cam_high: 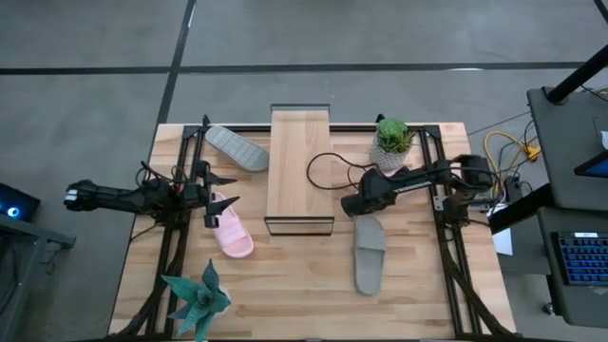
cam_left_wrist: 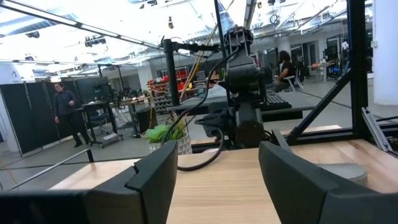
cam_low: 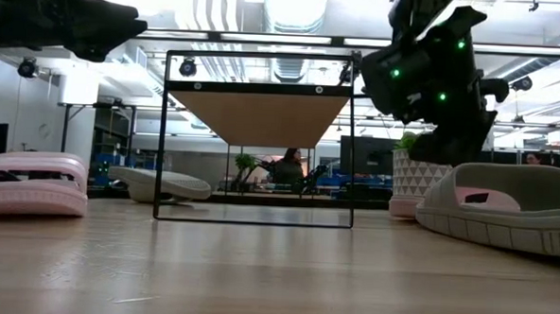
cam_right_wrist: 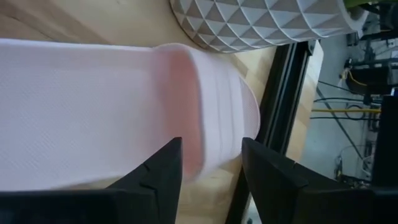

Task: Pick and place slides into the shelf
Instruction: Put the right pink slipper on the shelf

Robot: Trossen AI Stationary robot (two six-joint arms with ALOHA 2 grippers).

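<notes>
Right claw [cam_right_wrist: 211, 168] over pink slide [cam_right_wrist: 112, 106] beside white faceted planter [cam_right_wrist: 261, 22], fingers spread either side of strap edge, not pinching. In high view this slide hidden under arm. Left claw [cam_high: 220, 201] spread, hovering above second pink slide [cam_high: 231, 233]. Grey slides: one [cam_high: 237, 147] left of shelf [cam_high: 299, 166], one [cam_high: 370, 255] right-front. Teal succulent [cam_high: 198, 299] at table [cam_high: 304, 294] front. No legible writing.

You have four slides on the tabletop [cam_high: 304, 294]: two grey [cam_high: 237, 147] [cam_high: 370, 255] and two pink [cam_high: 231, 234] [cam_right_wrist: 124, 112]. There is one shelf [cam_high: 299, 171], two potted plants [cam_high: 392, 141] [cam_high: 198, 299], and two arms, one claw each [cam_high: 220, 201] [cam_high: 348, 203].
</notes>
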